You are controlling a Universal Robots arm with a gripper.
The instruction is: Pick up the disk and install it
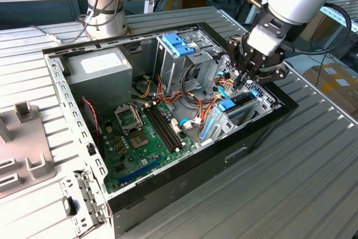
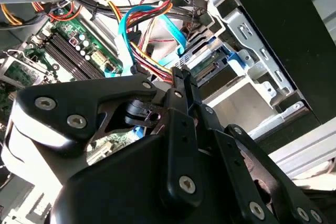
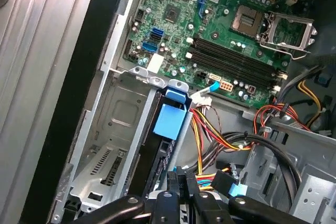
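Inside the computer case (image 1: 168, 194), the disk (image 1: 238, 104) sits edge-up in its bay beneath the gripper (image 1: 244, 76); jaws appear together. Squareness to the bay should be checked.

Even bright overhead light; soft shadows inside case (image 1: 268, 117); claw (image 2: 178, 85) close-up blurred, glossy glare.

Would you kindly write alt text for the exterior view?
The end effector hangs inside an open computer case, over the disk standing in its bay at the exterior view's right, beside the green motherboard.
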